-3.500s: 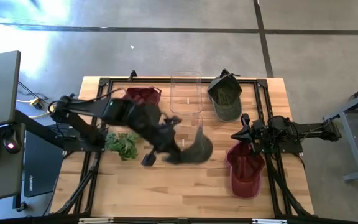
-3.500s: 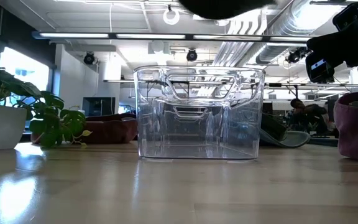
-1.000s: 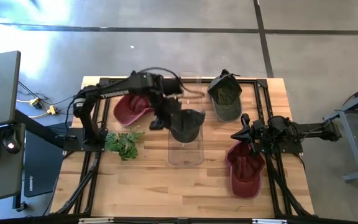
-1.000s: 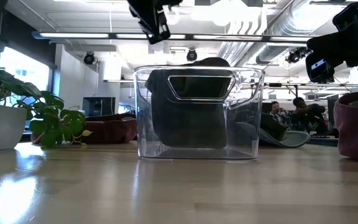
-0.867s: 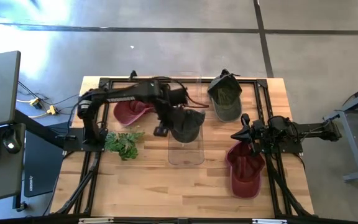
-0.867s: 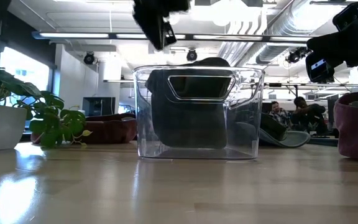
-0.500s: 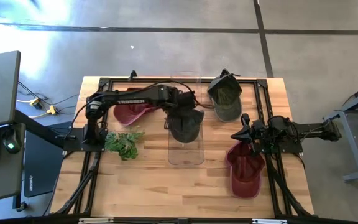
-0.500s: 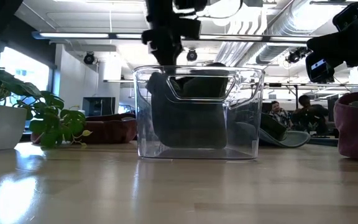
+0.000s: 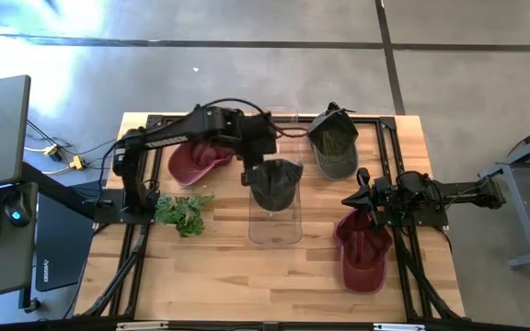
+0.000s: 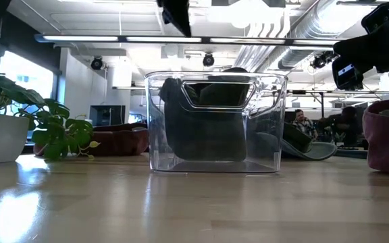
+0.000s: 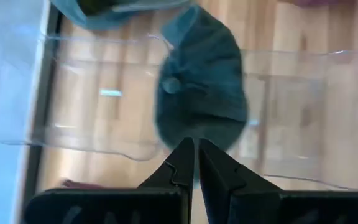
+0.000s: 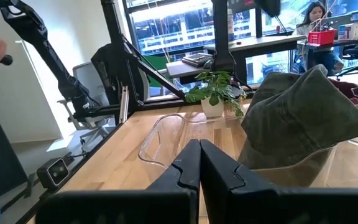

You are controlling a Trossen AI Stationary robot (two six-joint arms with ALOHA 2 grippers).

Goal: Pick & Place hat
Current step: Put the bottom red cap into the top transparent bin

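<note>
A dark green hat [image 9: 275,184] lies crown up inside the clear plastic bin [image 9: 274,230], in its middle part. In the low view the hat [image 10: 208,121] reaches up to the bin's rim. It also shows in the left wrist view [image 11: 204,87] and in the right wrist view [image 12: 303,118]. My left gripper [image 9: 247,175] hangs shut above the bin's left wall, clear of the hat; it shows at the top of the low view [image 10: 176,17] and in its wrist view [image 11: 196,152]. My right gripper [image 9: 362,188] waits shut and empty to the right of the bin [image 12: 199,158].
A maroon hat [image 9: 196,158] lies left of the bin, an olive hat [image 9: 332,145] at the far right, another maroon hat [image 9: 363,250] under my right arm. A potted plant [image 9: 182,211] stands near the left. Bare wood lies along the near edge.
My left gripper has moved toward the table's far side, dipped down to the bin's rim over the hat, then risen again, ending lower than before. The hat has gone from my left gripper into the bin.
</note>
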